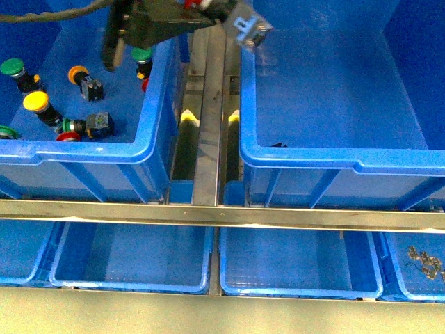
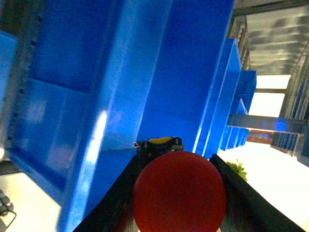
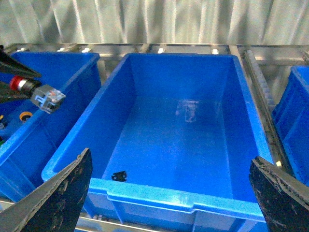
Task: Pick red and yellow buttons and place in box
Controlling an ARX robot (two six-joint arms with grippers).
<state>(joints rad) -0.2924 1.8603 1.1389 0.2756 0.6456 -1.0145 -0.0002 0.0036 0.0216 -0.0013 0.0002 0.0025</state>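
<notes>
Left claw [image 2: 177, 164]: closed upon the red button [image 2: 179, 193]; the red cap is pinched between the two dark fingers, and the grey body [image 1: 248, 28] sticks out beyond them.
Red button, place: held in the air, off every floor, close beside the left wall of the box [image 1: 334, 157]; whether it is past the rim cannot be told.
Right claw [image 3: 171, 159]: spread wide, nothing held; its fingers [image 3: 63, 198] are seen either side of the box's near rim.
Yellow button [image 1: 36, 103]: lying on the floor of the left crate [image 1: 83, 152], toward its left wall.
Neighbours in the left crate: a green-capped button [image 1: 12, 67] behind the yellow one, and an orange-capped button [image 1: 78, 73] further toward the middle of the crate.
Box floor: a small black piece [image 3: 119, 175] is seen near the front left corner; no button is seen in the box.
</notes>
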